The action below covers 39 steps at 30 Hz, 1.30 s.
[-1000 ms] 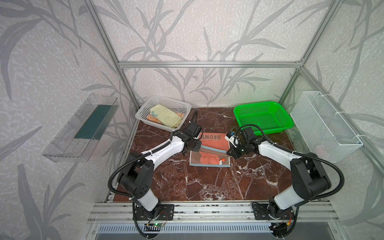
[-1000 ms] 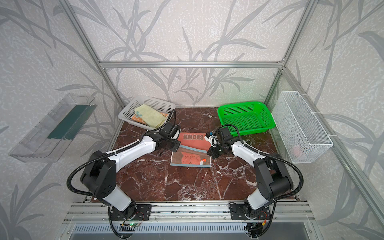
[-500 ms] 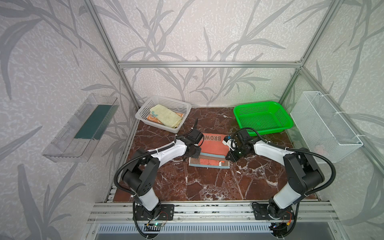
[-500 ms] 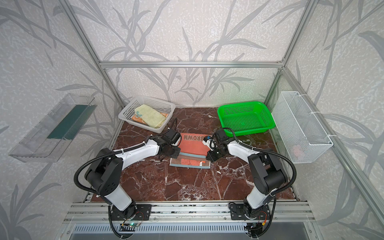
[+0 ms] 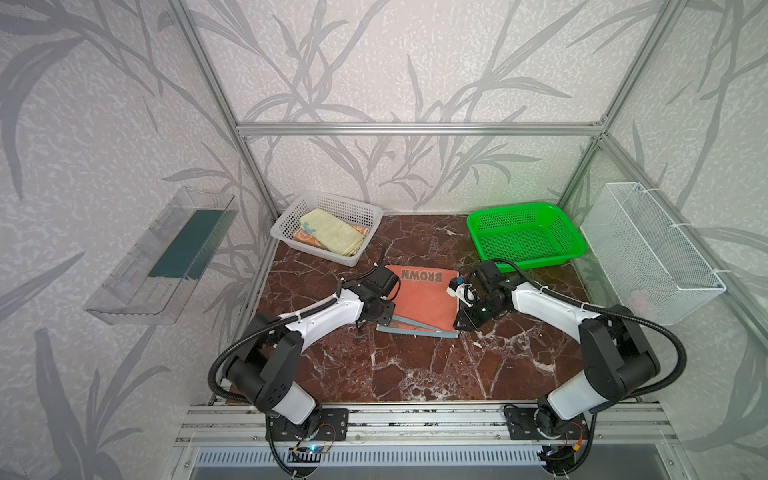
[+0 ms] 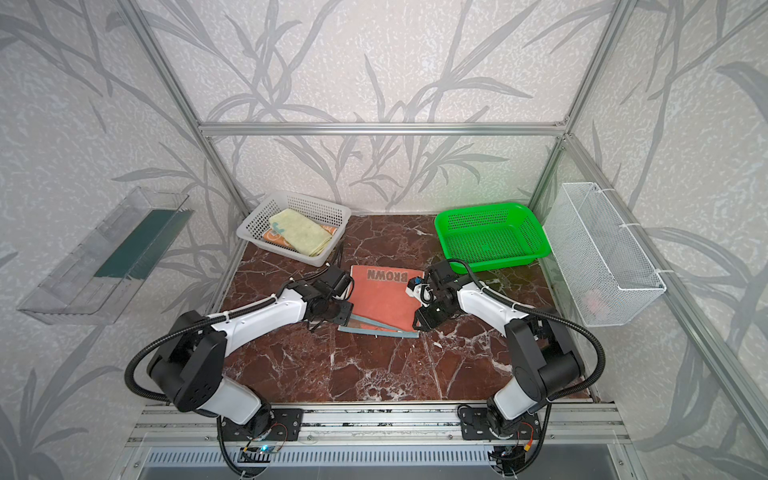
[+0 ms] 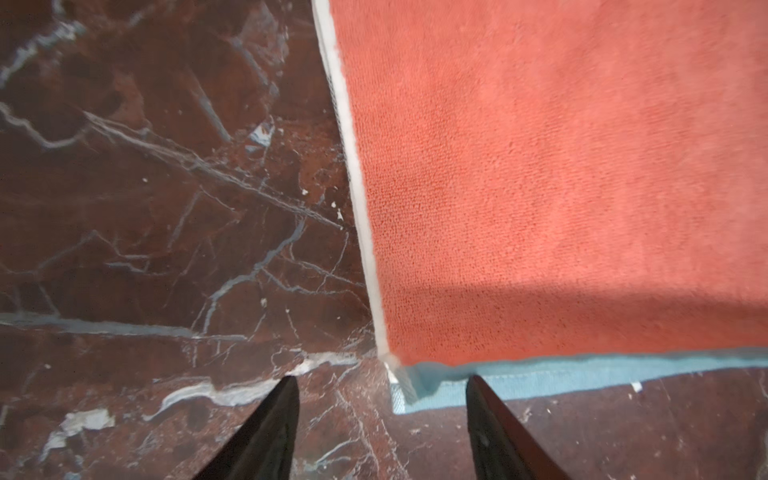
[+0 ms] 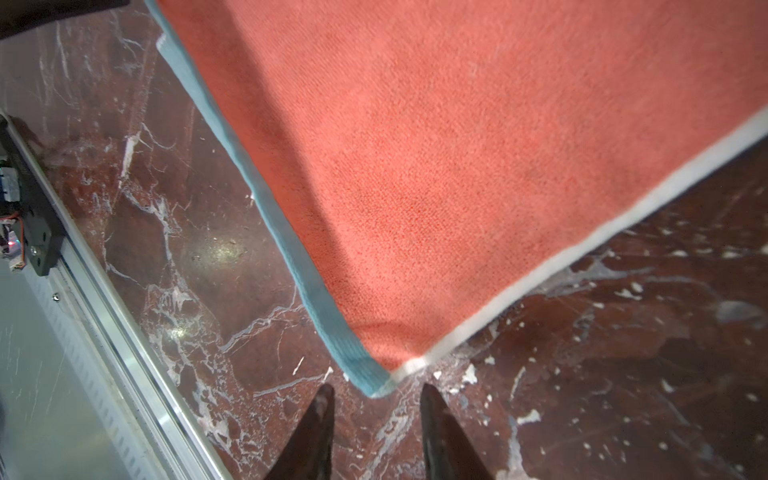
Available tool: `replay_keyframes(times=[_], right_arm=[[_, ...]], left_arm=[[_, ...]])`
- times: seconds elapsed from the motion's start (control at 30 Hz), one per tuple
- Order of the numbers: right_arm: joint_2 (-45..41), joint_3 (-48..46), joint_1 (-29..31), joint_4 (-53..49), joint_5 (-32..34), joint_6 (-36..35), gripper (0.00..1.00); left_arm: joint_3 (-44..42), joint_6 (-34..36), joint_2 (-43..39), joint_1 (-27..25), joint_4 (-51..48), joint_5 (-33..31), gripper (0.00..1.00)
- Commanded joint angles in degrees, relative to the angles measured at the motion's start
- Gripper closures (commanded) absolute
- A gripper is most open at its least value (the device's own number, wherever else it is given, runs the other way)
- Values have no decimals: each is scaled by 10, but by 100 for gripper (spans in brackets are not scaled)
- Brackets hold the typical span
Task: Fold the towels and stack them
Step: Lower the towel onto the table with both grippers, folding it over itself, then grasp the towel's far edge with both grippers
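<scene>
The salmon-pink towel (image 5: 424, 297) (image 6: 384, 301) lies folded on the marble table, its "BROWN" lettering at the far edge and teal and white hems at the near edge. My left gripper (image 5: 383, 318) (image 7: 381, 380) is open at the towel's near left corner, which lies just ahead of its fingertips. My right gripper (image 5: 461, 325) (image 8: 377, 390) is open at the near right corner, with nothing between its jaws. The pink towel (image 7: 540, 166) (image 8: 457, 145) covers about half of each wrist view. A pale yellow towel (image 5: 332, 230) lies folded on an orange towel (image 5: 305, 237) in the white basket (image 5: 286, 218).
A green basket (image 5: 515, 206) stands at the back right of the table. A white wire basket (image 5: 648, 249) hangs on the right wall and a clear shelf (image 5: 166, 253) on the left wall. Bare marble (image 5: 415, 374) stretches towards the front rail.
Both grippers came down towards the near edge with the towel's upper layer, laid it over the lower layer, and opened, letting go of the corners.
</scene>
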Motion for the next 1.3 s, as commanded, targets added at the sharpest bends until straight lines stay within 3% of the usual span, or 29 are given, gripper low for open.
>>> replay_keyframes(times=[0.0,0.23,0.33,0.4,0.57,0.9,1.27], right_arm=[[-33,12,4,-13,-11,8,63],[-52,10,4,41,42,46,62],[-49,25,4,67,91,44,59],[-39,43,3,74,123,24,58],[12,92,3,97,156,-36,57],[194,286,-4,28,222,-103,56],[320,418,-32,-23,219,-136,56]], left_arm=[[-11,-11,-38,-3,8,-16,34],[-6,-1,-39,-2,30,-49,28],[30,26,-9,0,28,-81,10],[68,55,24,6,11,-92,9],[169,116,111,34,-2,-81,11],[391,220,295,74,-50,-54,13],[565,293,440,97,-143,-23,23]])
